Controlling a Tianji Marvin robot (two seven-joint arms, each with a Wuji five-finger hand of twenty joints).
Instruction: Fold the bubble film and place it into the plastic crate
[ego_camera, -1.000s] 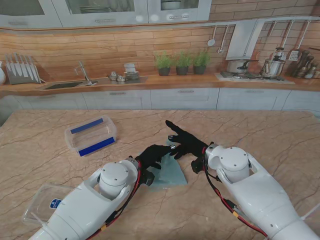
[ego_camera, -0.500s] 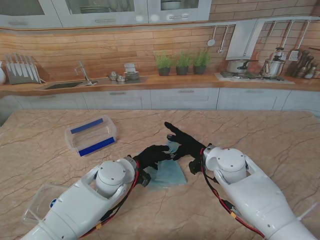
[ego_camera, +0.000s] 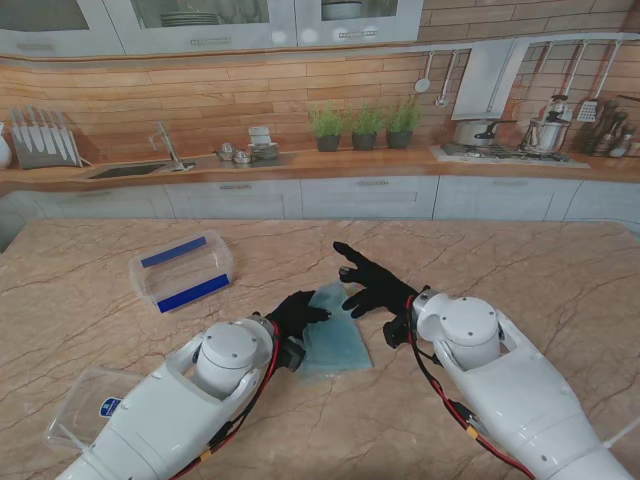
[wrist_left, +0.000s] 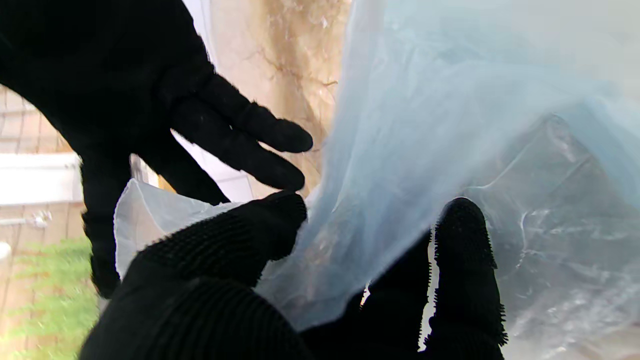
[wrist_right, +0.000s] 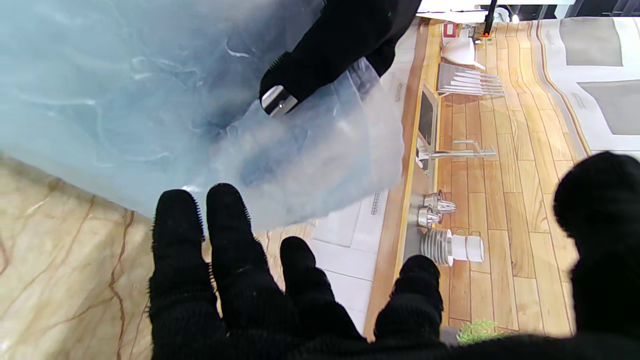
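The pale blue bubble film (ego_camera: 338, 340) lies partly folded on the marble table between my two black-gloved hands. My left hand (ego_camera: 298, 312) is closing on its left edge; in the left wrist view the film (wrist_left: 425, 125) passes between thumb and fingers (wrist_left: 465, 240). My right hand (ego_camera: 375, 285) hovers at the film's far right corner with fingers spread and nothing in it. In the right wrist view the film (wrist_right: 125, 90) hangs just past my fingertips (wrist_right: 225, 210), a flap raised under the left hand (wrist_right: 345, 40). The clear plastic crate (ego_camera: 192, 293) with blue strips stands to the far left, with nothing inside.
A clear lid (ego_camera: 80, 405) with a blue label lies near the table's front left edge, beside my left arm. Bare marble table (ego_camera: 520, 260) stretches to the right of the hands and beyond them. The kitchen counter (ego_camera: 330, 165) runs behind.
The two hands, fingertips together a second ago, have parted. My right hand shifted slightly right off the film. My left hand moved down and is closing on the film's edge.
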